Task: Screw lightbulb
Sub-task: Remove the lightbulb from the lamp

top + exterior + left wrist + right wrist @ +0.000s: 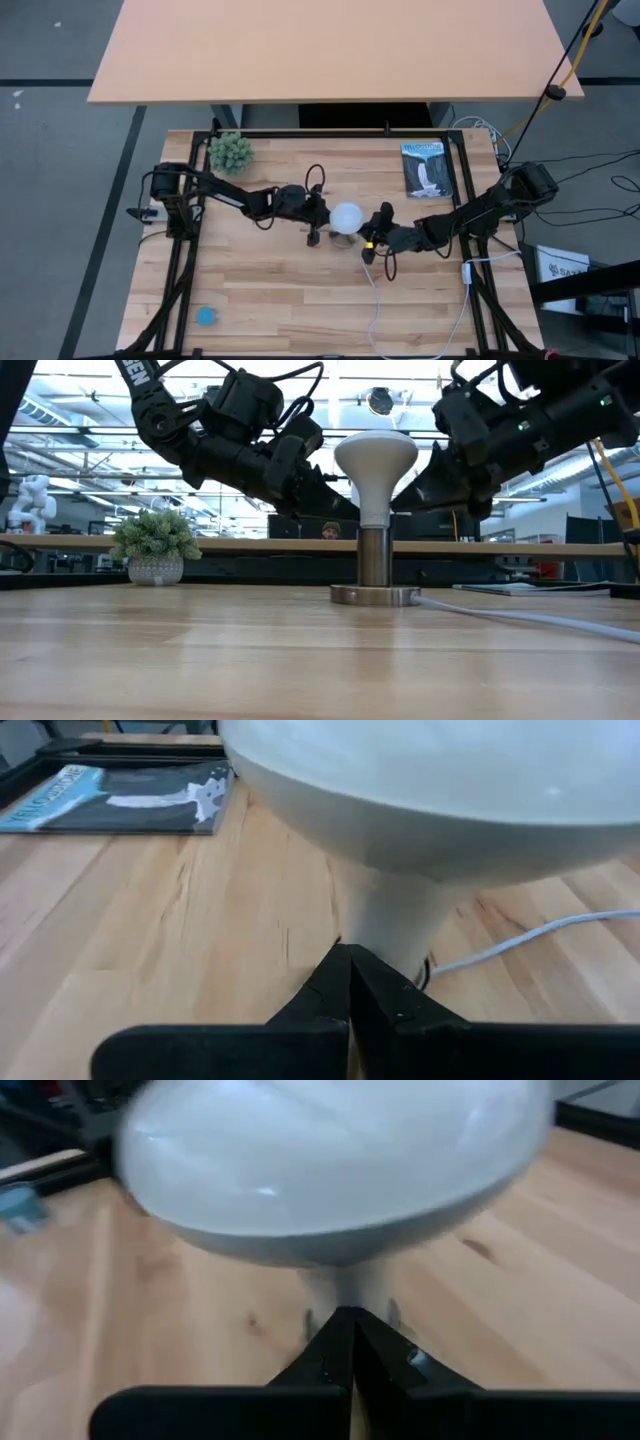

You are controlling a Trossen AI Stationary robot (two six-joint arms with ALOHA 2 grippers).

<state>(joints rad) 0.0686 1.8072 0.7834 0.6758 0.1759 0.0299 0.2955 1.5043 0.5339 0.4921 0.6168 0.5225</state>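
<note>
The white lightbulb stands upright at the table's middle, globe up. Its neck goes down into a silvery socket tube on a round metal disc. My left gripper is shut just left of the bulb, its tips at the white neck under the globe. My right gripper is shut just right of the bulb, its tips also at the neck. The bulb's screw base is hidden in the socket. My left gripper's shut fingertips come about level from the table's left and end right at the bulb's neck below the globe; I cannot tell whether they touch it. My right gripper's shut fingertips come from the table's right and end at the neck; I cannot tell whether they touch.
A white cord runs from the socket toward the near edge. A small potted plant stands far left, a book lies far right, and a small blue object lies near left.
</note>
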